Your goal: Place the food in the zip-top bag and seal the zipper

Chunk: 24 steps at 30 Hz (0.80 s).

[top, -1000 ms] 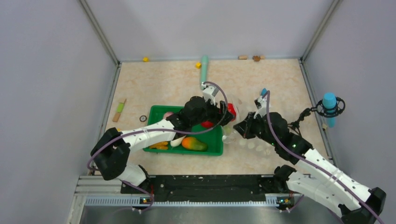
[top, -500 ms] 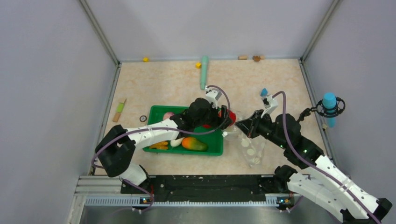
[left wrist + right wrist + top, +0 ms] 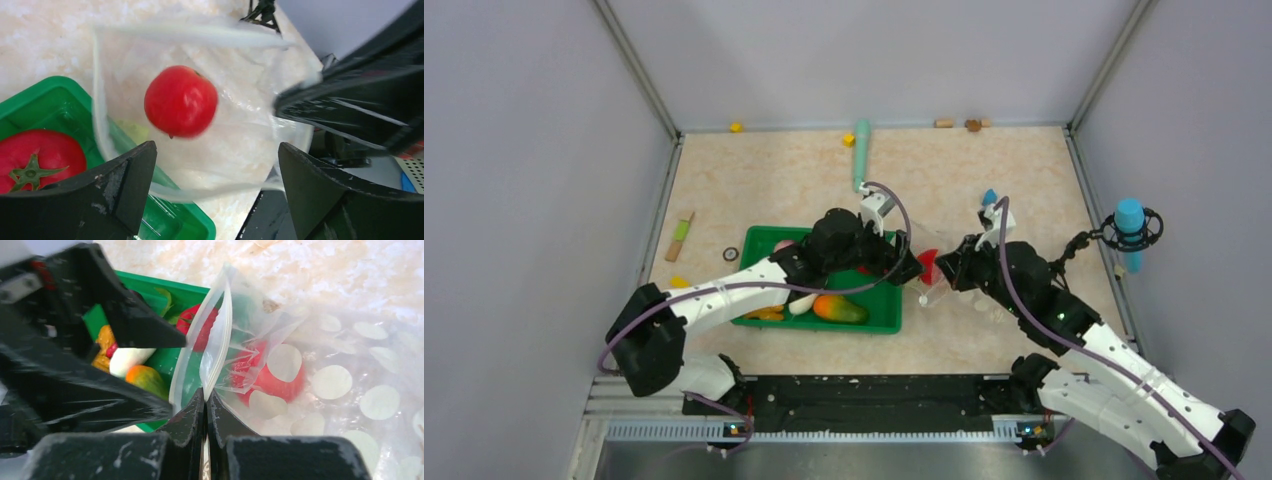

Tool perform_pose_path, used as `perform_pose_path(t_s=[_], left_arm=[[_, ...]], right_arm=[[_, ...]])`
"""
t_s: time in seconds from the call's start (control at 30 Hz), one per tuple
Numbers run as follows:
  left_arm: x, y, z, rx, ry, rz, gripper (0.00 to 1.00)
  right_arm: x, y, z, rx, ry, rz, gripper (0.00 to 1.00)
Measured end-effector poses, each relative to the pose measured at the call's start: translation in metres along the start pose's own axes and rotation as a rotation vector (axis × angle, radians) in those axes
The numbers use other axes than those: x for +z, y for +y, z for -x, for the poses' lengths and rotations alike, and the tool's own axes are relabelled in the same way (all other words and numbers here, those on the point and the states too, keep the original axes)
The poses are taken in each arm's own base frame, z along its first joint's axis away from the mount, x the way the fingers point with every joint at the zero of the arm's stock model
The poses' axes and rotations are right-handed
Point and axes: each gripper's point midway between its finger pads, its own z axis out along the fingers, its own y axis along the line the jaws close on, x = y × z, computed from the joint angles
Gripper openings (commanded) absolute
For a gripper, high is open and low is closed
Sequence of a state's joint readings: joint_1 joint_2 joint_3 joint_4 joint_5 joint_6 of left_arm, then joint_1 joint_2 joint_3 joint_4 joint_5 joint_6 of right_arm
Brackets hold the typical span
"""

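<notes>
The dotted zip-top bag (image 3: pixel 972 300) lies right of the green tray (image 3: pixel 759 240). My right gripper (image 3: pixel 206 392) is shut on the bag's mouth edge by the zipper (image 3: pixel 220 335) and holds the mouth open toward the tray. One red tomato (image 3: pixel 181 101) is inside the bag (image 3: pixel 240 135), also seen through the dots (image 3: pixel 280 382). My left gripper (image 3: pixel 216 147) is open and empty just before the bag's mouth. The second tomato (image 3: pixel 37 157), the mango (image 3: pixel 839 308), the radish (image 3: pixel 802 305), the yellow-orange bunch (image 3: pixel 766 312) and the onion (image 3: pixel 782 245) lie in the tray.
A teal stick (image 3: pixel 861 150) and small yellow blocks (image 3: pixel 736 127) lie near the back wall, with wooden pieces (image 3: pixel 944 123) at the back right. A blue block (image 3: pixel 989 197) sits behind the right arm. A teal microphone (image 3: pixel 1129 230) stands at the right edge.
My left gripper held the red tomato at the bag's mouth; its jaws have opened and the tomato now lies inside the bag. My right gripper has kept its hold on the bag's edge.
</notes>
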<state>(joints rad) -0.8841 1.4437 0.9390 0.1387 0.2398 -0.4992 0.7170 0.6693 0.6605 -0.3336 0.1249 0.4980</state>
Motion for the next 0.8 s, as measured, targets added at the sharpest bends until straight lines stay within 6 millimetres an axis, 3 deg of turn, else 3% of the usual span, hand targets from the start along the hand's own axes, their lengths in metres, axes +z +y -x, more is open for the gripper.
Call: perform_pose_path(t_s=[0.17,0.3,0.43,0.6,0.8], left_arm=[[-0.022,-0.015,0.014,0.025,-0.063,-0.042,0.97],[-0.038,-0.009,0.019,0.03,-0.116,0.006,0.97],[-0.059,0.019,0.02,0.014,-0.193,0.144,0.97],[-0.075,0.075,0.019,-0.066,-0.228,0.316,0.97],[-0.058,0.126,-0.01,-0.169,-0.117,0.38,0.97]], right_arm=[[0.004,-0.01,-0.009,-0.009,-0.007,-0.024,0.0],[0.006,-0.013,-0.008,-0.004,-0.039,-0.033,0.0],[0.008,-0.016,-0.009,0.011,-0.086,-0.02,0.0],[0.011,-0.014,-0.009,0.017,-0.116,0.003,0.0],[0.009,-0.01,-0.004,0.022,-0.156,0.037,0.0]])
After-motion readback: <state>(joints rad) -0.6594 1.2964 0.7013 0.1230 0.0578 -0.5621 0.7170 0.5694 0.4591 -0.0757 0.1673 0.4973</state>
